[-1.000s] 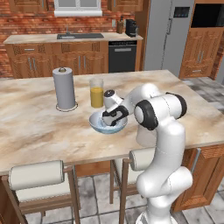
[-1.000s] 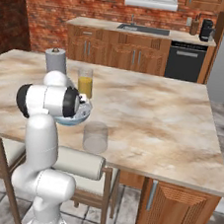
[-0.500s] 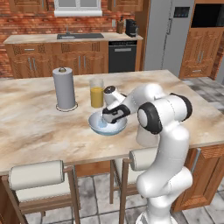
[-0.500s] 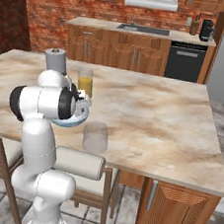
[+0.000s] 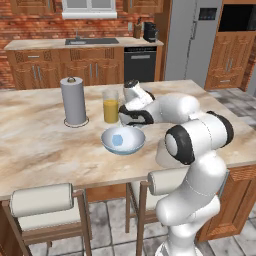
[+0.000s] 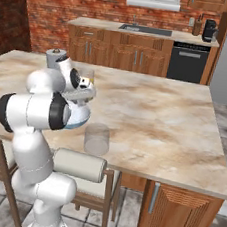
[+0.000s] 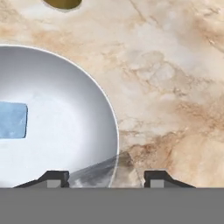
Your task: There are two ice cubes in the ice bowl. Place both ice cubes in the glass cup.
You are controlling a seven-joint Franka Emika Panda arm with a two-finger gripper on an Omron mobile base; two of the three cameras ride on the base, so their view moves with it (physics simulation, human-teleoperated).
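The gripper [image 7: 106,177] hangs above the marble counter [image 7: 175,87], its two dark fingertips [image 7: 53,177] clamped on a whitish translucent ice cube [image 7: 98,171] that shows between them, over the rim of the ice bowl [image 7: 65,78]. From the left base camera the gripper [image 5: 131,118] sits at the bowl's far right edge, lifted a little above the ice bowl [image 5: 123,140], close beside the glass of orange juice [image 5: 110,106]. The light blue ice cube [image 7: 13,120] lies flat on the bottom of the bowl, left of the fingers in the hand camera; it also shows in the bowl from the left base camera [image 5: 117,140]. The glass cup [image 6: 97,138] stands upright near the counter's front edge, just right of the bowl, apart from it. A grey paper towel roll [image 5: 73,101] stands upright left of the juice glass
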